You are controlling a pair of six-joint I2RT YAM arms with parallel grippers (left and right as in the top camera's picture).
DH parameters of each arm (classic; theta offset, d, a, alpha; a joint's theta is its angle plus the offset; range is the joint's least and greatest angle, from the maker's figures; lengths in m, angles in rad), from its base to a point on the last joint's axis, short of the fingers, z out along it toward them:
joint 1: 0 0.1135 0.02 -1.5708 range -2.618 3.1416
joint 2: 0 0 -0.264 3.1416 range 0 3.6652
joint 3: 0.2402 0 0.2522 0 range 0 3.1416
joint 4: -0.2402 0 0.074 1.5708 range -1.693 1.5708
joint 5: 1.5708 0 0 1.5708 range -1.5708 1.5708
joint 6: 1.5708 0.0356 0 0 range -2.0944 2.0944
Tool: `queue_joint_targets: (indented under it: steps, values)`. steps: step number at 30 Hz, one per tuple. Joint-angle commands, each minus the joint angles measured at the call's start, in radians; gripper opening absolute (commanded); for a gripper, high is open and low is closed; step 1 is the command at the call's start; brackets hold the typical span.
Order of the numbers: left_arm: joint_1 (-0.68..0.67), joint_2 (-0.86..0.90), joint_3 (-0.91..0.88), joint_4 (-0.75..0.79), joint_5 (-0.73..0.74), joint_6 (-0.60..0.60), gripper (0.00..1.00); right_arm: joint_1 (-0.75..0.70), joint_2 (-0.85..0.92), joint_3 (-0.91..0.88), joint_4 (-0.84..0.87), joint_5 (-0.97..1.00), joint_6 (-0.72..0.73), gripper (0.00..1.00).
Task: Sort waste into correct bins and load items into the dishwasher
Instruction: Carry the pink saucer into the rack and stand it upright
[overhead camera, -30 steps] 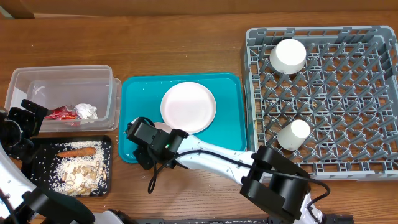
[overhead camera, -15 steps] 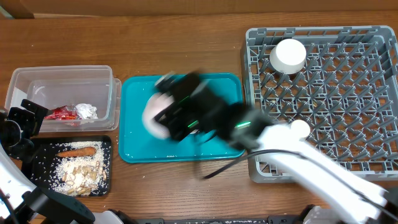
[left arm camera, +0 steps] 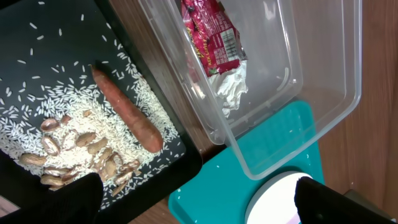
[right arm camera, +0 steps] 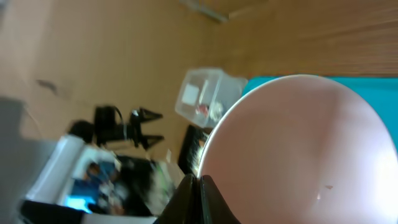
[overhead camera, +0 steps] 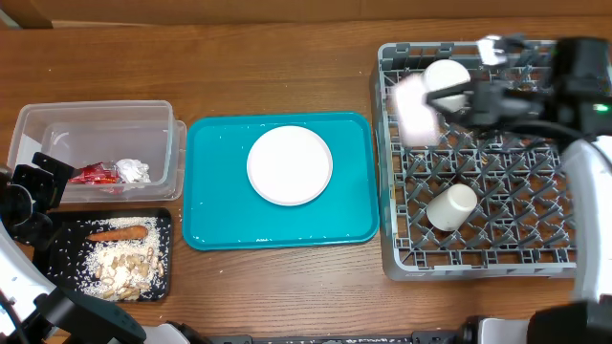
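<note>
Our right hand is clenched on the rim of the white bowl, holding it over the grey rack's far left corner. Our left hand hangs spread wide above the black tray.

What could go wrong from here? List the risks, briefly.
1. The right gripper pinches the bowl by its rim alone, and the bowl is motion-blurred; it may slip.
2. The bowl hangs right beside the nearest cup in the dish rack; setting it down could knock that cup.
</note>
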Motion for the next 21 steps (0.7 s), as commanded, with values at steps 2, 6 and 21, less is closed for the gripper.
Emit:
queue_joint_targets:
  steps: [2, 6, 21]
  values:
    - [-0.002, -0.016, 0.017, 0.002, -0.006, -0.007, 1.0, -0.137, 0.048, -0.067, -0.023, -0.144, -0.151, 0.04]
    - [-0.002, -0.016, 0.017, 0.002, -0.006, -0.007, 1.0, -0.198, 0.098, -0.146, 0.014, -0.144, -0.158, 0.04]
    - [-0.002, -0.016, 0.017, 0.002, -0.006, -0.007, 1.0, -0.22, 0.272, -0.266, 0.082, -0.266, -0.187, 0.04]
